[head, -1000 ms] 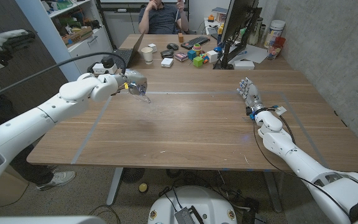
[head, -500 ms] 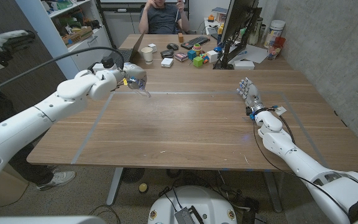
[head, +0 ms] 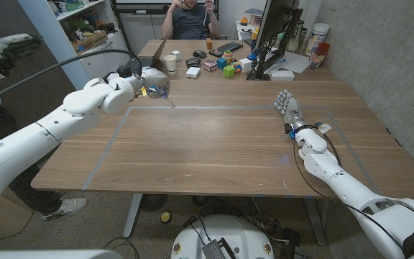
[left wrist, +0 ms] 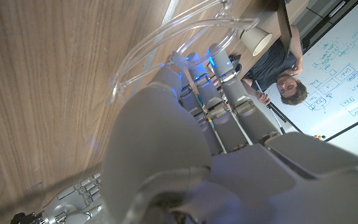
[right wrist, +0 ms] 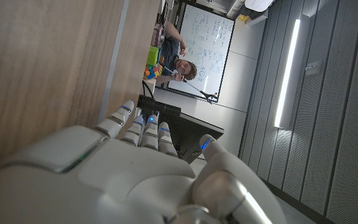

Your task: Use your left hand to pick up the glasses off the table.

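A: Glasses (head: 165, 98), clear-framed, where are they?
B: In the left hand (head: 152, 86), up off the table (head: 214, 144) over its far left part. In the head view they hang just under the fingers, with nothing between them and the wood below.
A: How does the hand have them?
B: Its fingers are closed down on the frame. The left wrist view shows the transparent frame (left wrist: 166, 46) curving out past the fingertips (left wrist: 219, 53), with the wood grain behind it. I can't make out exactly which part of the frame is pinched.
A: And the right hand (head: 287, 108)?
B: Above the right side of the table, well apart from the glasses. It is held edge-on with the fingers reaching away from the robot, straight and side by side, holding nothing. The right wrist view shows the palm of that hand (right wrist: 123, 168) beside the wood.
A: Anything else on the table?
B: At the far end there is a paper cup (head: 170, 62), a laptop (head: 149, 57), coloured blocks (head: 228, 68), a keyboard (head: 226, 49) and a monitor (head: 275, 29). A person (head: 187, 16) sits behind them. Tape lines (head: 113, 140) run across the wood.
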